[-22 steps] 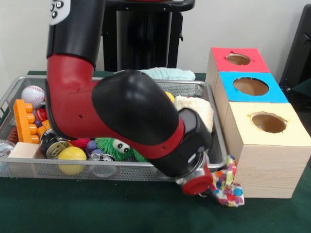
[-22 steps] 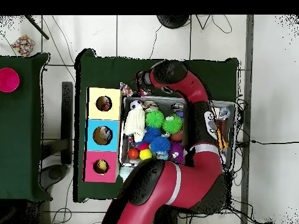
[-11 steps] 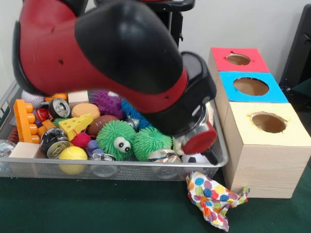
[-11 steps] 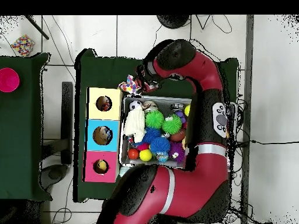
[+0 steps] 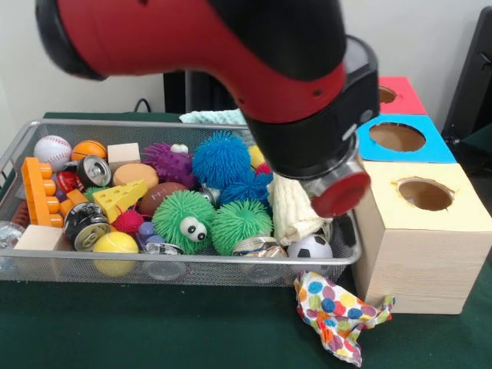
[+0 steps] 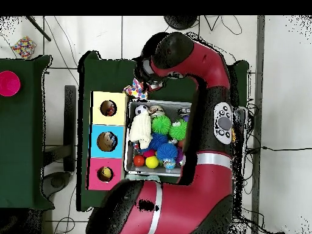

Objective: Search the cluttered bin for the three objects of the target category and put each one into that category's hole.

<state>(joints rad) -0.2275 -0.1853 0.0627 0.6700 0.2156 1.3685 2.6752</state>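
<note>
A polka-dot cloth lies crumpled on the green table, in front of the wire bin and against the yellow box. From overhead the polka-dot cloth shows just beyond the bin's corner. The arm's wrist hangs over the bin's right end and hides the gripper in the front view. Overhead, the gripper is a dark shape above and beside the cloth, holding nothing I can see. A white knitted cloth lies in the bin, and a pale teal cloth sits behind it.
Three boxes with round holes stand in a row: yellow, blue, red. The bin holds fuzzy balls, a baseball, cans, a cheese wedge, orange bricks and a small football.
One second ago the polka-dot cloth hung at the arm's end by the yellow box; it then dropped onto the table. The arm has since risen.
</note>
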